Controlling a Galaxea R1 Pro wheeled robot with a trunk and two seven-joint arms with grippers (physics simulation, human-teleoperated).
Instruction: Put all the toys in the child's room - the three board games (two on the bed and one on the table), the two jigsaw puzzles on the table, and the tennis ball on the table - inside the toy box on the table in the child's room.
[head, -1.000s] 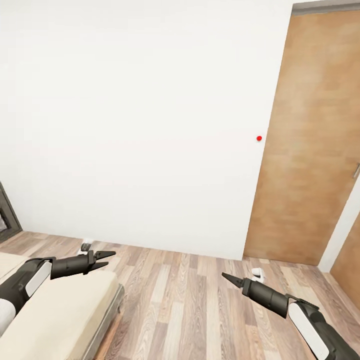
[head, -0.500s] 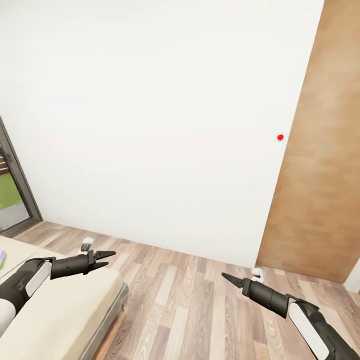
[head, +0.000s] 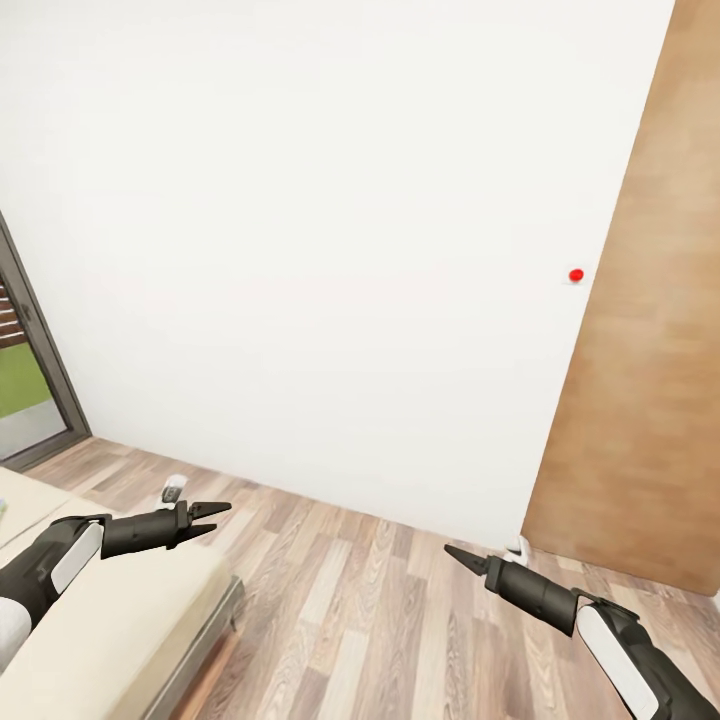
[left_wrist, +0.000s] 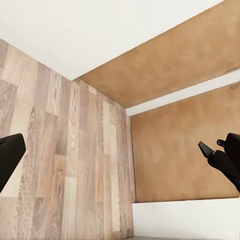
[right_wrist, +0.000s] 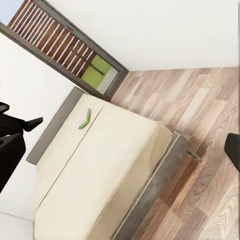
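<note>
The bed (head: 130, 620) with its beige mattress fills the lower left of the head view. In the right wrist view a flat green-edged board game (right_wrist: 85, 119) lies on the bed (right_wrist: 110, 170) near the headboard. My left gripper (head: 217, 517) hovers open over the bed's corner and holds nothing. Out over the plank floor my right gripper (head: 450, 552) is empty too, and its own wrist view shows the fingers (right_wrist: 10, 157) spread wide. The table and the toy box are out of view.
A blank white wall (head: 320, 250) faces me, with a small red dot (head: 575, 275) on it. A wooden door (head: 650, 380) stands at the right and a dark-framed window (head: 35, 390) at the left. Small white parts of my wrists show beside the grippers.
The camera has panned left: the door slid toward the right edge and the window came into view at the left. Both arms keep the same pose.
</note>
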